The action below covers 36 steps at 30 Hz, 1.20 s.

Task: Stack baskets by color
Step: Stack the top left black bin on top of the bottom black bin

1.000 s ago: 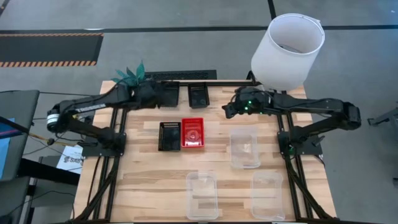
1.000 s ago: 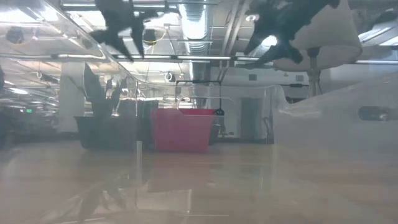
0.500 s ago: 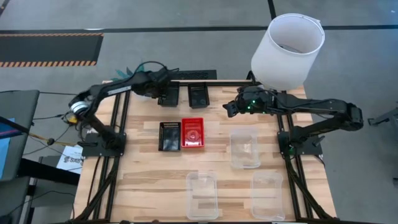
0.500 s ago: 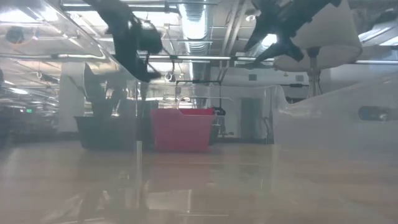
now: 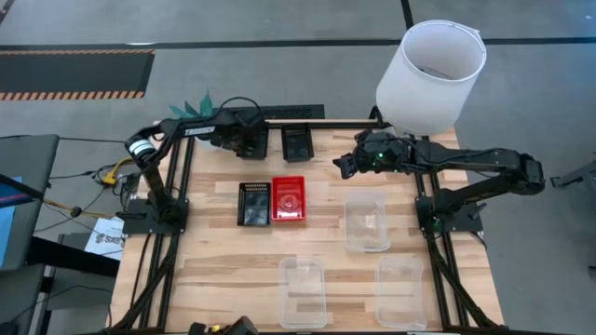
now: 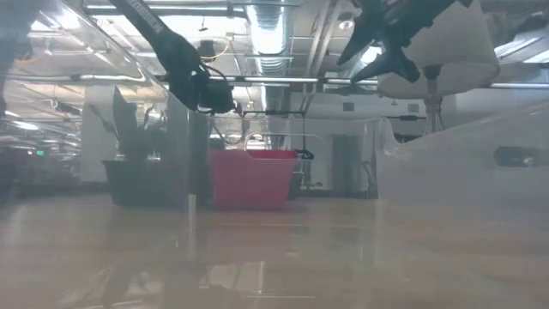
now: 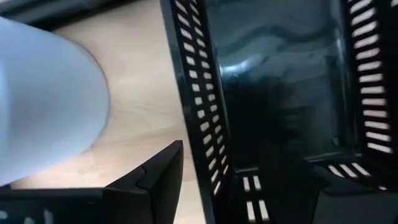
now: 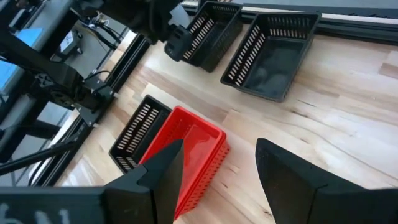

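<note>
Two black baskets stand side by side at the table's far edge, one on the left and one on the right. A third black basket and a red basket sit together mid-table. Three clear baskets lie nearer and to the right. My left gripper is open and points down over the far-left black basket, one finger outside its left long wall and one inside. My right gripper hangs open above the table's far middle. My left gripper stands astride the far-left black basket's left long wall, coming from above. Whether either finger touches the wall, I cannot tell. The basket rests flat on the table.
A white lampshade stands at the far right corner. A small plant is at the far left corner. A dark rail runs along the far edge behind the baskets. Bare wood lies at the near left.
My left gripper has come down from high over the far left corner toward the far-left black basket and has tipped to point more steeply down. The baskets have stayed in place.
</note>
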Tool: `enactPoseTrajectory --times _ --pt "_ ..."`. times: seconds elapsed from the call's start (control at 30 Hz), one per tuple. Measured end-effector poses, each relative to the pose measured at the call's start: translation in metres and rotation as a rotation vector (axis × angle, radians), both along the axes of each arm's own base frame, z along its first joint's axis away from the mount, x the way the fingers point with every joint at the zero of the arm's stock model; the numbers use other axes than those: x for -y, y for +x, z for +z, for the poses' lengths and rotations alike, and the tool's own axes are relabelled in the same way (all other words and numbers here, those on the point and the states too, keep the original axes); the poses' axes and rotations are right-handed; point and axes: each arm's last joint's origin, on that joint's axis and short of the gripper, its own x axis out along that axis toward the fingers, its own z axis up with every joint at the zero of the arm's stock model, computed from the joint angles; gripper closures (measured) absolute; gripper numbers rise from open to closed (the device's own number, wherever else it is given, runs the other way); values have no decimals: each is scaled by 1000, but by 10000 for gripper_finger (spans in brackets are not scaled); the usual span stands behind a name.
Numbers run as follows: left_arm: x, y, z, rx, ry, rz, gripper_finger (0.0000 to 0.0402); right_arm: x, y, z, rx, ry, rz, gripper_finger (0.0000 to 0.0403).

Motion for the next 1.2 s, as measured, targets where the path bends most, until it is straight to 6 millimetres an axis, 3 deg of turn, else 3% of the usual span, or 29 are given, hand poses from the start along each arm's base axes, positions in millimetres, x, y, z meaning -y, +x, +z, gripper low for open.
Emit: enactPoseTrajectory --times 0.17,0.47,0.7,1.0,1.2 --pt "0 0 -3 -5 -10 12 241 -1 0 0 -1 -2 6 182" --pt "-2 -1 -3 -30 30 39 390 -1 0 0 -3 -6 11 182" --pt "-2 -1 2 -18 30 71 399 -2 0 0 -3 2 29 182" --pt "4 -6 55 88 77 130 401 -2 0 0 -10 -16 42 182" --pt "32 -7 95 259 99 163 401 -2 0 0 -11 -16 42 182"
